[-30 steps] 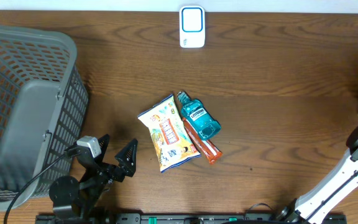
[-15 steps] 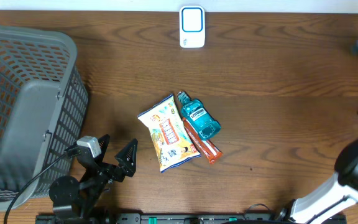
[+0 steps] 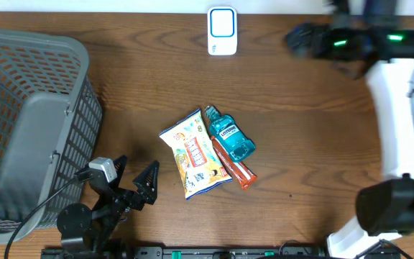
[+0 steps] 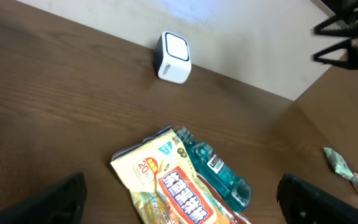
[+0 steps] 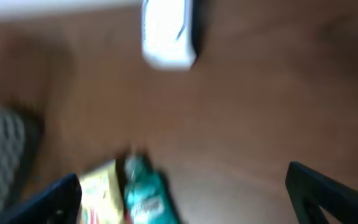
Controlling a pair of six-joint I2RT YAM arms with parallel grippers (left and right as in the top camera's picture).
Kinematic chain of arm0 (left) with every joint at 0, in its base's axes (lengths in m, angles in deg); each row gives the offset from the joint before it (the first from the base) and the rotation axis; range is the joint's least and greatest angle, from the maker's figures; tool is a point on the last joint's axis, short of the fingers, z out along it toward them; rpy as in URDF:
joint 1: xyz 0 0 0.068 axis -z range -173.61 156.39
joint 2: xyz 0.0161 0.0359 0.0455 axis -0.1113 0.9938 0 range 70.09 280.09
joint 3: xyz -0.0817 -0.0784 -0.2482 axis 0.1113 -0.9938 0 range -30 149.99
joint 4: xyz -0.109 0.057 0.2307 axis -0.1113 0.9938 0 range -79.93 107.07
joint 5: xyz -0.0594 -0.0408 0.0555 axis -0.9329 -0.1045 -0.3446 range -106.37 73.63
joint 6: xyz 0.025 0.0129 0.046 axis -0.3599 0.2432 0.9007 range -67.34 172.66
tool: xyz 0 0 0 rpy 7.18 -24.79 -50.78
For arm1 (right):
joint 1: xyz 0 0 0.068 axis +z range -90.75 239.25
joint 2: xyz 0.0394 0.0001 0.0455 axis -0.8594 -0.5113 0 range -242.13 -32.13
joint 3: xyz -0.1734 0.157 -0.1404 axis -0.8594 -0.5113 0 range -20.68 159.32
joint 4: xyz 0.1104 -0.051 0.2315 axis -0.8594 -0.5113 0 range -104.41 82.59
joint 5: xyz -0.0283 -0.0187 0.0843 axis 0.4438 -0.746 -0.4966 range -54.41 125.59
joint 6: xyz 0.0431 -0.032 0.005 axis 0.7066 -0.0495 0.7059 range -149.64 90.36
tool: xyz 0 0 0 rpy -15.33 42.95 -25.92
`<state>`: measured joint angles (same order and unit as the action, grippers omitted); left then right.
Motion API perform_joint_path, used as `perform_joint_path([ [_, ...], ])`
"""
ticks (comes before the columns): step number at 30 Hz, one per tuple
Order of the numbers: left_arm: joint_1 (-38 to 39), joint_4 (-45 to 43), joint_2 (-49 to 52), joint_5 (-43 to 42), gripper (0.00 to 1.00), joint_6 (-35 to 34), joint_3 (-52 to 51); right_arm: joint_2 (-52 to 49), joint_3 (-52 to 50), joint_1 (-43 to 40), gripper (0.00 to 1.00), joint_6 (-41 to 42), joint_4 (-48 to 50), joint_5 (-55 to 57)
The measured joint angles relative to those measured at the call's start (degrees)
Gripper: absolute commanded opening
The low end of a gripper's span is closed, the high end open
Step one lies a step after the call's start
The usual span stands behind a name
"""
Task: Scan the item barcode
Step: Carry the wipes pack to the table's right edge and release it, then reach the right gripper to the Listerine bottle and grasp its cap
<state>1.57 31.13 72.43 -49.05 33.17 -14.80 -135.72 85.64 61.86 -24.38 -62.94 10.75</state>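
Both grippers wide and empty, items clustered mid-table.

The left gripper point(image 3: 134, 175) sits near the table's point(image 3: 322, 144) front edge, fingers spread, holding nothing. The snack bag point(image 3: 195, 153) lies just ahead to its right across a strip of bare wood, touching the teal mouthwash bottle point(image 3: 230, 139), with an orange packet point(image 3: 238, 173) tucked against them. The grey basket point(image 3: 85, 72) stands close on its left, wall beside the arm. The right gripper point(image 3: 300, 39) hangs by the back edge, fingers wide apart and empty (its wrist view is blurred); the white scanner point(image 3: 222, 31) stands ahead of it, open wood between, and the cluster is well apart from it.
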Motion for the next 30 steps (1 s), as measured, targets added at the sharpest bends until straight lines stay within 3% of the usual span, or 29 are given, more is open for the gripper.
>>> perform_joint_path([
  [4,0.0,0.0,0.0,0.0,0.98,0.0,0.0,-2.2,-0.2,11.7,0.99,-4.5,-6.3,8.7],
  [11,0.0,0.0,0.0,0.0,0.98,0.0,0.0,-7.0,-1.1,26.8,0.99,-7.2,-8.1,24.5],
  [22,0.0,0.0,0.0,0.0,0.98,0.0,0.0,-18.2,-2.4,33.8,0.99,-7.0,-11.8,33.1],
  [30,0.0,0.0,0.0,0.0,0.98,0.0,0.0,-18.8,-6.2,36.7,0.99,-6.1,-5.5,34.5],
])
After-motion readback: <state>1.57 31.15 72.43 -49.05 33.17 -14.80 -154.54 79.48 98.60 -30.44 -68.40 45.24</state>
